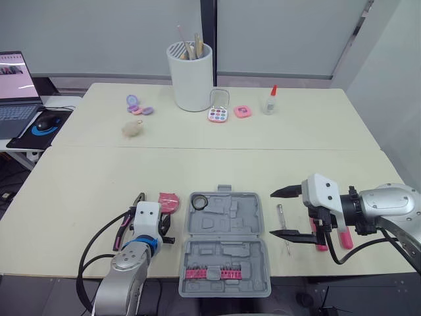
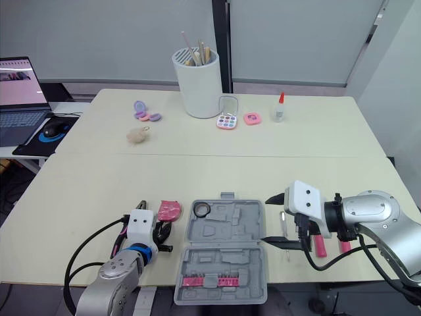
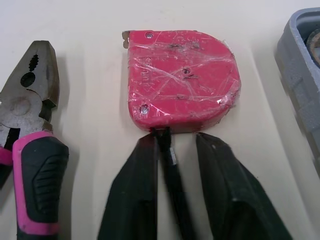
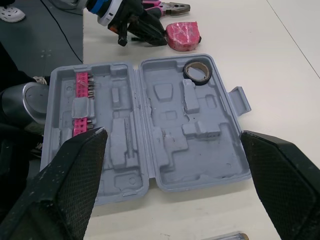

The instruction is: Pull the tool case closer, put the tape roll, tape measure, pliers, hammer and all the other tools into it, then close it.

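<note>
left to right, on the counter [image 1: 79,191]:

1. pliers [image 3: 30,140]: one pair with pink-and-black handles, lying flat at the left, just beside my left gripper and not held.
2. left gripper [image 3: 179,142]: the fingers are slightly apart and clamp nothing. the tips sit at the near edge of the tape measure [image 3: 182,80], and its thin black strap lies between them. i judge this to be an approach for grasping it, as it lies nearest the case and is the shortest carry.
3. tape measure: one pink unit, just left of the case's far half.
4. tool case [image 1: 227,250]: one grey case, open flat between my two arms, its near half at the counter's near edge. it looks close enough to load.
5. tape roll [image 1: 199,201]: one roll, seated in the far-left corner of the case.
6. pink bit strip [image 1: 209,272]: one strip in the near half.
7. thin metal tool [image 1: 283,227]: one piece, right of the case.
8. right gripper [image 1: 275,214]: the fingers are spread wide and empty, aimed at the case from the right, probably to steady it.
9. pink-handled tools [image 1: 322,240]: two, partly hidden under my right arm, type unclear.
</note>
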`<action>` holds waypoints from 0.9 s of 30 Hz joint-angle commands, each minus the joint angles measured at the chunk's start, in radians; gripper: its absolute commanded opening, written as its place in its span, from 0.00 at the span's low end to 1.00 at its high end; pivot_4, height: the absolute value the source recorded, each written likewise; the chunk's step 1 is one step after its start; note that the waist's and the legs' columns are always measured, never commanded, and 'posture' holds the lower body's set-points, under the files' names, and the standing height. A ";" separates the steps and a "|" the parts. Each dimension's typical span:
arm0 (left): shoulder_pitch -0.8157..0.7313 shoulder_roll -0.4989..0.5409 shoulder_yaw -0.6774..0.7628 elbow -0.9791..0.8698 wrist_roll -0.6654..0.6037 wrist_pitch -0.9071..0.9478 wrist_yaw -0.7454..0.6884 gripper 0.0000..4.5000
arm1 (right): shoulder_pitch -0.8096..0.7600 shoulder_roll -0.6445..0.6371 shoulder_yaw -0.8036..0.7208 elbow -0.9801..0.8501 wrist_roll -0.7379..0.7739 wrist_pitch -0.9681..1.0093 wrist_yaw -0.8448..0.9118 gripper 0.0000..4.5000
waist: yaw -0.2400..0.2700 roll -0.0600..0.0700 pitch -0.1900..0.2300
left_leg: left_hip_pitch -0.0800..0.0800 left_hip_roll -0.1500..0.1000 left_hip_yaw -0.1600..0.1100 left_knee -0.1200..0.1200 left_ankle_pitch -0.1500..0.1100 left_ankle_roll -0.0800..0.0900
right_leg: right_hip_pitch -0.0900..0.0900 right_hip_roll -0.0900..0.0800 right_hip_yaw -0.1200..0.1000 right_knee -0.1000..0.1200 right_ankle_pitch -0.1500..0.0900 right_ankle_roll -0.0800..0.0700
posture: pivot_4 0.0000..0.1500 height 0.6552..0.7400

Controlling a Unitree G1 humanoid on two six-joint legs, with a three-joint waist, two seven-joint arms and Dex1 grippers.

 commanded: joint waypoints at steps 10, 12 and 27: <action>0.163 0.119 0.025 -0.106 -0.016 -0.013 -0.107 0.00 | -0.027 0.012 0.010 -0.016 0.006 -0.017 0.008 1.00 | -0.002 0.001 0.000 | 0.000 0.001 0.000 -0.001 0.000 0.000 | 0.000 0.000 0.000 -0.002 0.000 0.000 | 1.00 0.96; 0.201 0.145 0.039 -0.123 -0.026 -0.028 -0.136 0.00 | -0.032 0.015 0.015 -0.015 0.006 -0.018 0.009 1.00 | -0.002 0.001 0.000 | 0.000 0.001 0.000 -0.001 0.000 -0.001 | 0.000 0.000 0.000 -0.003 0.000 0.000 | 1.00 0.96; 0.438 0.227 0.096 -0.209 -0.047 -0.119 -0.240 0.00 | -0.028 0.008 0.030 -0.028 0.011 -0.015 0.047 1.00 | -0.001 0.001 0.000 | -0.001 0.001 0.001 -0.002 -0.001 -0.001 | 0.000 -0.002 0.000 -0.007 0.000 0.000 | 1.00 0.96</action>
